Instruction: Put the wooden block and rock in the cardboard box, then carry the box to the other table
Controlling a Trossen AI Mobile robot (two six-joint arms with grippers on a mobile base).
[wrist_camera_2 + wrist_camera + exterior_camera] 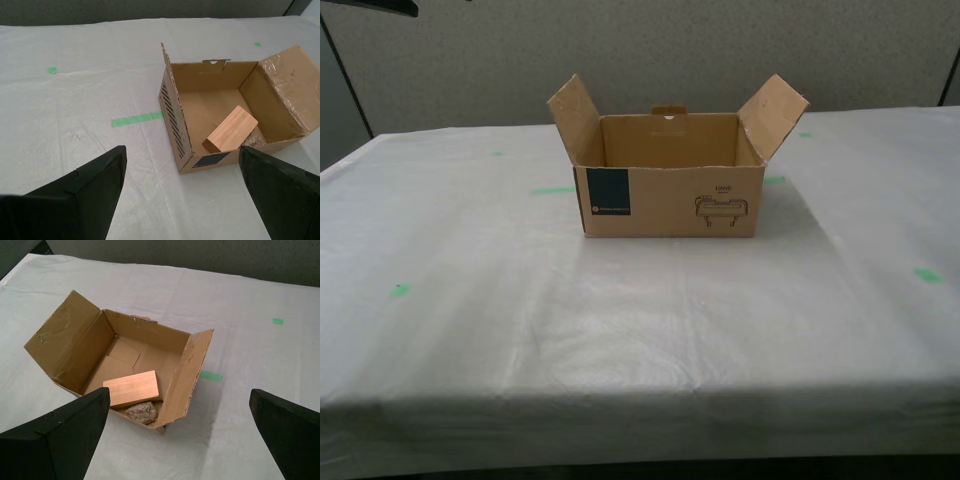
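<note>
The cardboard box (670, 200) sits on the other table (470, 300) w/ white cloth, mid-far in the exterior view, 2 side flaps up. Inside lie the wooden block (131, 388) and the rock (142, 412), touching, rock at the block's near edge. My first gripper (180, 440) and my second gripper (182, 192) hover above, jaws spread wide, holding nothing. Green tape marks (552, 190) dot the cloth.
</note>
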